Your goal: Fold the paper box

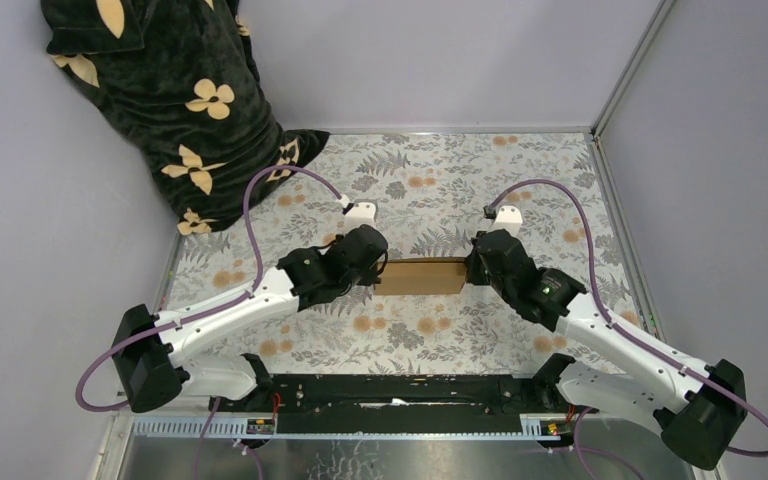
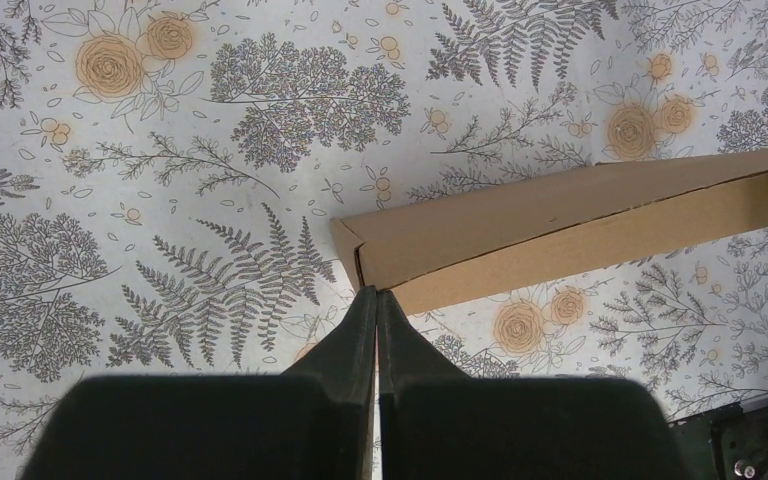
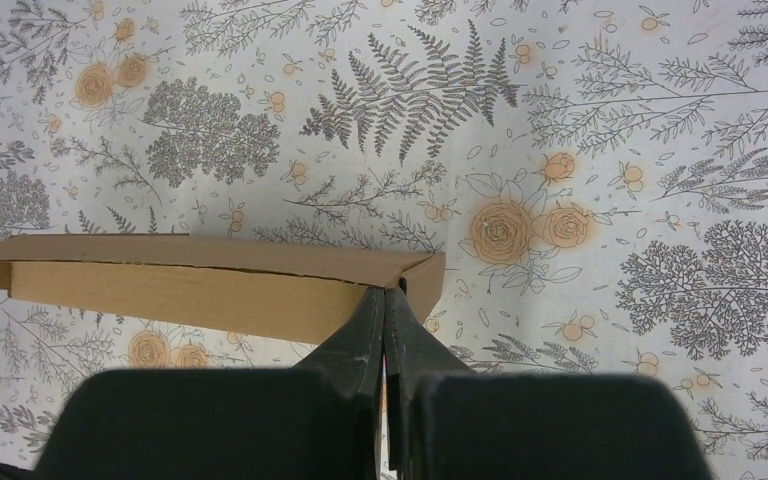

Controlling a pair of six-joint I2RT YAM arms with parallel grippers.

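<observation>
A fern-and-rose patterned bench sits between pale walls, with a black flowered blanket heaped at the far left. The plain brown paper box is held up above mid-bench. The left end effector and right end effector, each with fingers pressed together, have their tips at its left and right ends.

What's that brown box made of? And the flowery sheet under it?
The box looks like plain brown cardboard: matte, unprinted, with faint ribbing on its side wall. The flowery sheet lies flat and smooth, dull, with printed ferns and roses; it may be paper, vinyl or thin cloth, I can't tell which.
</observation>
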